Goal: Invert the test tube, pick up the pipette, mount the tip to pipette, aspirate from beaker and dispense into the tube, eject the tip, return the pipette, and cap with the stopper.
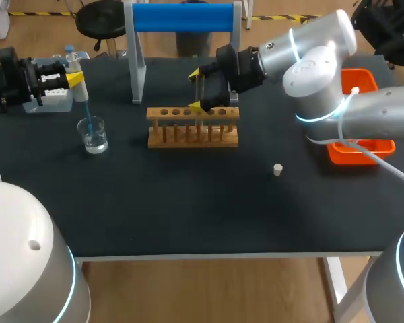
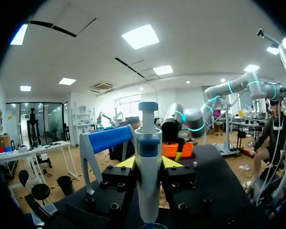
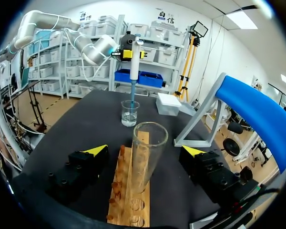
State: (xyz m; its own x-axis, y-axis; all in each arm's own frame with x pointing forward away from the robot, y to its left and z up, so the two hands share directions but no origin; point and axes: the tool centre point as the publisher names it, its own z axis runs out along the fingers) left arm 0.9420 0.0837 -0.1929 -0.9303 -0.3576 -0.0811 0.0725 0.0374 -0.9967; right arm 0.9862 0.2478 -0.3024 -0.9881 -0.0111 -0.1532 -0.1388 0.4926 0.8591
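Left gripper (image 1: 75,79): upper left of the head view, its arm coming in from the left edge; the yellow-tipped fingers are clamped on the pipette from both sides.
Pipette (image 2: 148,143): held upright between those fingers, plunger on top.
Pipette tip (image 1: 86,114): blue, mounted on the pipette, pointing down into the beaker.
White box (image 1: 50,102): just below the left gripper, close to the table's left edge and beside the beaker.
Beaker (image 1: 93,136): clear glass with a little liquid, left of centre, standing apart from the rack to its right.
Stand (image 1: 182,17): white frame with a blue roller across the top, upper middle, behind the rack; one leg comes down between beaker and rack.
Wooden rack (image 1: 192,128): middle of the frame, a row of holes along the top board.
Test tube (image 3: 148,157): clear, upright in the rack with its mouth up, near the rack's middle in the head view.
Right gripper (image 1: 198,90): over the rack's right half, its arm reaching in from the upper right; the fingers are spread wide to either side of the test tube, neither touching it.
Stopper (image 1: 277,169): small and pale, alone on the black table (image 1: 188,202), lower right of the rack and well apart from it.
Orange tray (image 1: 363,149): right edge, partly hidden behind the right arm.
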